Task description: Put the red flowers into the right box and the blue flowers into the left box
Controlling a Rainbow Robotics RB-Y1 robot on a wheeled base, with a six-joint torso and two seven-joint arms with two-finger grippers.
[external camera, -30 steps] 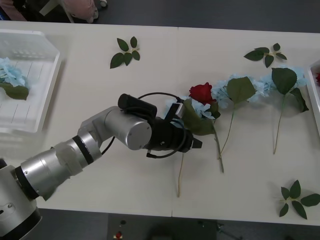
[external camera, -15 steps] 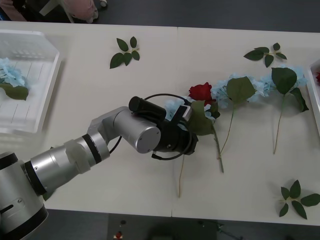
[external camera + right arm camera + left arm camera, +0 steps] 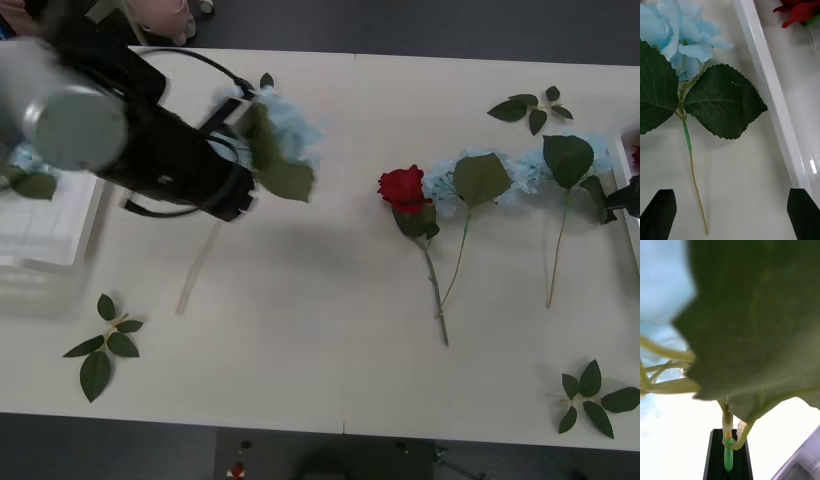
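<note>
My left gripper (image 3: 238, 203) is shut on the green stem (image 3: 727, 457) of a blue flower (image 3: 285, 125) and holds it in the air to the right of the left box (image 3: 60, 240). Its big leaf (image 3: 760, 315) hangs close to the wrist camera. Another blue flower (image 3: 22, 158) lies in that box, partly behind the arm. A red flower (image 3: 403, 187) and two blue flowers (image 3: 520, 170) lie on the table at the right. My right gripper (image 3: 730, 221) is open above a blue flower (image 3: 681, 37) beside the right box's rim (image 3: 771, 97), which holds a red flower (image 3: 797, 11).
Loose green leaf sprigs lie at the near left (image 3: 100, 345), near right (image 3: 595, 395) and far right (image 3: 530, 108); one more (image 3: 267, 80) peeks out behind the held flower. The table's near edge runs along the bottom of the front view.
The left arm has lifted the blue flower from beside the rose and swung it left and up, towards the left box. The right gripper has come into view at the right edge.
</note>
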